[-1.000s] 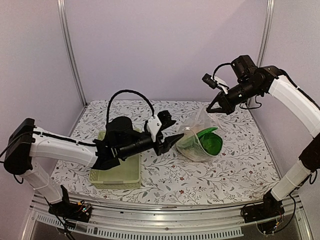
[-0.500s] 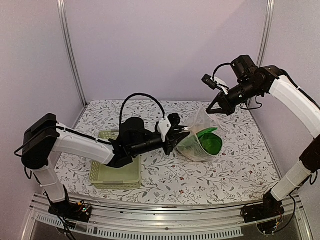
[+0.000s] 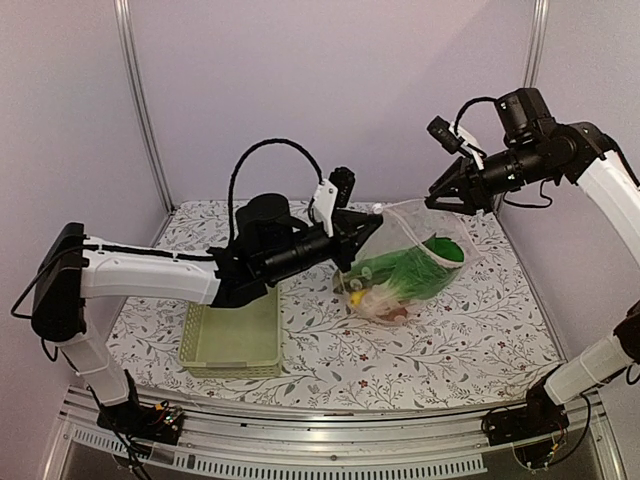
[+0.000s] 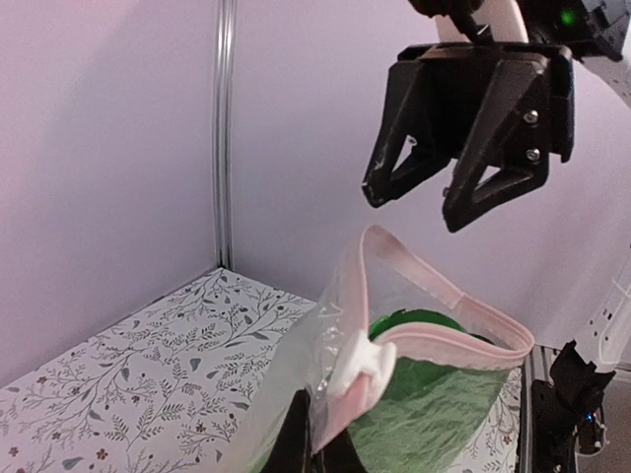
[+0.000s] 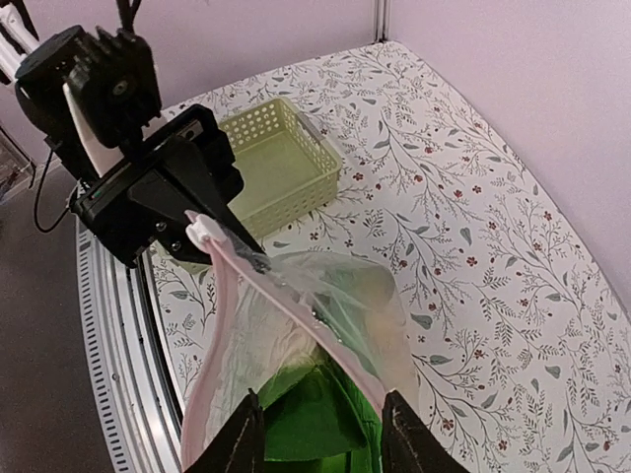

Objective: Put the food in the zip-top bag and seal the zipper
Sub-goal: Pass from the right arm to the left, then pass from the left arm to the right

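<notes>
The zip-top bag [image 3: 412, 250] hangs tilted above the table. My left gripper [image 3: 367, 229] is shut on its left mouth corner, just under the white slider [image 4: 361, 361]. The pinkish zipper [image 4: 449, 301] gapes apart along the mouth. Inside lies the food [image 3: 390, 285]: green pieces, a yellow lemon [image 3: 355, 297] and a brownish piece at the low end. Above the right end of the mouth, my right gripper [image 3: 447, 197] hovers open and clear of the plastic. From the right wrist, the zipper [image 5: 281, 296] runs below my right gripper [image 5: 320, 443] toward the left gripper [image 5: 173, 202].
A pale green slotted basket [image 3: 235, 335] stands on the floral table cloth [image 3: 480, 340] under my left forearm. It also shows as the basket [image 5: 281, 163] in the right wrist view. Lilac walls with metal posts [image 3: 140, 110] close the back and sides.
My left gripper reached the bag's corner, shut on it and lifted it. The right gripper let go of the bag and rose to the right. The bag tipped, and the food slid lower.
</notes>
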Tool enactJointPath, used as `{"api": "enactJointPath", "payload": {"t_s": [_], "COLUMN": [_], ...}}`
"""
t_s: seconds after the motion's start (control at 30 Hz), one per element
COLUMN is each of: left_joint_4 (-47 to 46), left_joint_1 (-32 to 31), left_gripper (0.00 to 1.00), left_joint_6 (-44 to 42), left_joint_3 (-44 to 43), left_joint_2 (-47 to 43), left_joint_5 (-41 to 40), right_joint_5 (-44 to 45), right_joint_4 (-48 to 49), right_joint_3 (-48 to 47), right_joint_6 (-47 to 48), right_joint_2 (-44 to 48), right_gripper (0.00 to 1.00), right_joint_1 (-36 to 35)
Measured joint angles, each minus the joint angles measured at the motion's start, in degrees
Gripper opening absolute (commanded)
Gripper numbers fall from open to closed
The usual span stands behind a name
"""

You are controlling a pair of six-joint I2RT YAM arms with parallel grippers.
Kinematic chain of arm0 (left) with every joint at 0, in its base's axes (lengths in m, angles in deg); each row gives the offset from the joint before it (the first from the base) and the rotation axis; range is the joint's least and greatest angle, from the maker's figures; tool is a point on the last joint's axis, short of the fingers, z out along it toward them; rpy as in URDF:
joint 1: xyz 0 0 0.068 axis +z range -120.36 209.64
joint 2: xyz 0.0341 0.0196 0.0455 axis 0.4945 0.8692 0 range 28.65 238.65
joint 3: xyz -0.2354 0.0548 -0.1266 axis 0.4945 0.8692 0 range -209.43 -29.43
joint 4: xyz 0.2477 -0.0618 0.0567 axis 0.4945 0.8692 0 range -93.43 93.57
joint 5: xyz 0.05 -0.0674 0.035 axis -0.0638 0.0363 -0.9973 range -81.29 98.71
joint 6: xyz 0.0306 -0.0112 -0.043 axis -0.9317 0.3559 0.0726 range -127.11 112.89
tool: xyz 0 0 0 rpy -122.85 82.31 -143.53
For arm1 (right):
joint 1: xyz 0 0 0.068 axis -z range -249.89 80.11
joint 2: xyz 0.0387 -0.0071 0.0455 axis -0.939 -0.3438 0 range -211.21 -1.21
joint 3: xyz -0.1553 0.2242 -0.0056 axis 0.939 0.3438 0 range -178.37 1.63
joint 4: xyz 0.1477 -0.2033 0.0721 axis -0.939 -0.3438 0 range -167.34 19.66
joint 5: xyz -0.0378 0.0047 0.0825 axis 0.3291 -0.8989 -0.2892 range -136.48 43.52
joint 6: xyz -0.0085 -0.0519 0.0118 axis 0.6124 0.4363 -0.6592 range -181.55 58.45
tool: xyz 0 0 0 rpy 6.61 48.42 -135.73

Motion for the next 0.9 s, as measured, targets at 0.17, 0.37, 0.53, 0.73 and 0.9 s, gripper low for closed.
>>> {"api": "enactJointPath", "payload": {"t_s": [0.17, 0.37, 0.53, 0.73, 0.9], "left_joint_4": [2.6, 5.18, 5.18, 5.79, 6.25], "left_joint_1": [0.0, 0.0, 0.0, -0.15, -0.55], "left_gripper": [0.0, 0.0, 0.0, 0.0, 0.0], "left_joint_6": [4.11, 6.88, 7.91, 8.57, 8.55], "left_joint_3": [0.09, 0.98, 1.75, 2.99, 3.08], "left_joint_2": [-1.7, -1.7, -1.79, -3.56, -4.92], "left_joint_5": [-2.97, -3.41, -3.39, -3.41, -3.34], "right_joint_5": [-4.52, -6.56, -6.58, -4.33, -2.25], "right_joint_4": [-0.09, -0.17, -0.39, -0.48, -0.48], "right_joint_3": [-2.14, 0.85, 3.61, 3.96, 3.96], "right_joint_6": [1.22, 1.99, 2.69, 2.95, 2.75], "right_joint_2": [2.1, 1.77, 0.83, -1.49, -4.46], "right_gripper": [0.37, 0.36, 0.37, 0.37, 0.29], "right_joint_1": [-0.04, -0.83, -4.39, -8.22, -9.55]}}
